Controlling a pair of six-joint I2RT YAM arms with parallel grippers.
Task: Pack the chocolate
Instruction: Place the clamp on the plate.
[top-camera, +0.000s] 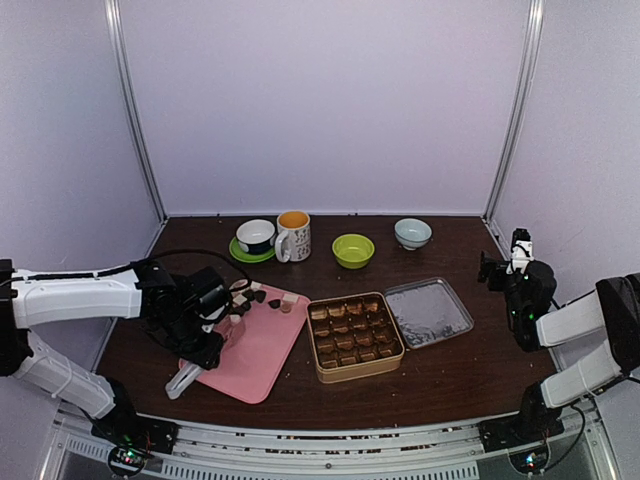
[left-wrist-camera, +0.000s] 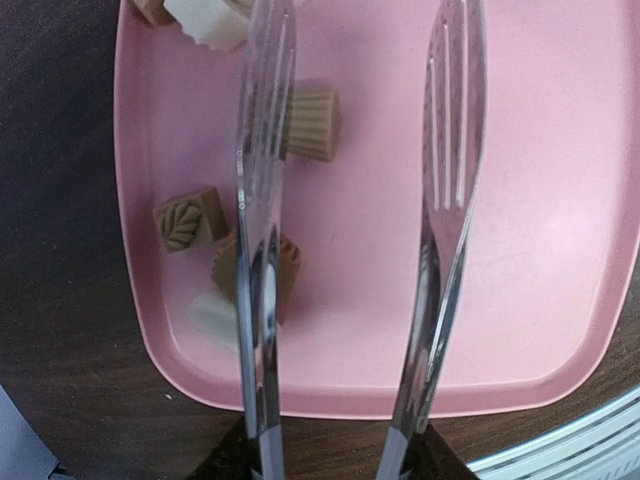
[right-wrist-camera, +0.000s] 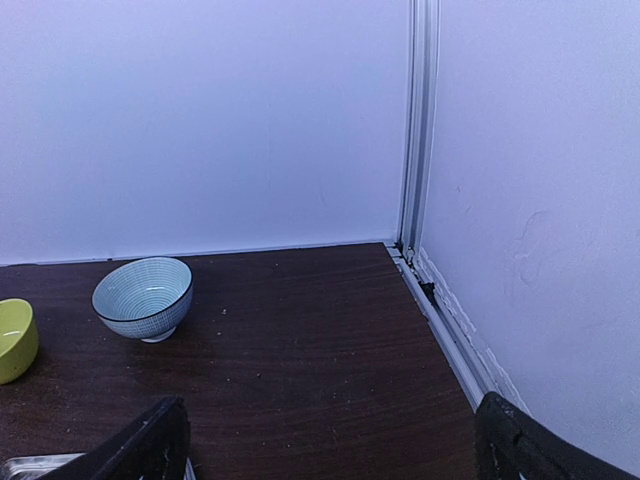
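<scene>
Pale lavender walls enclose a dark wood tabletop (top-camera: 450, 385). Near its centre sits a square gold tin (top-camera: 362, 373) with no lid on, its grid of brown compartments empty. A silvery lid (top-camera: 430, 312) lies just beside the tin at 3 o'clock, and a pink tray (top-camera: 255, 358) lies just beside it at 9 o'clock. The chocolate (left-wrist-camera: 315, 125) lies loose on the tray, mostly toward its 12 o'clock end: tan fluted pieces, a tan square stamped with a leaf, dark ones and cream-white ones. The left fingers (top-camera: 208, 348) reach over the tray's 9 o'clock side, clamped on metal tongs (left-wrist-camera: 265, 200). The two fork-tipped arms of the tongs stand apart above the tray. One tan fluted piece shows between them, close against one arm, and another lies under that same arm; whether the tongs touch either cannot be told. The right fingers (right-wrist-camera: 140, 445) are spread wide and hold nothing, raised at the tabletop's 3 o'clock edge. Along the 12 o'clock edge stand a white cup (top-camera: 256, 234) on a green saucer, a mug (top-camera: 293, 238), a lime-green bowl (top-camera: 353, 250) and a blue-and-white bowl (right-wrist-camera: 143, 297).
</scene>
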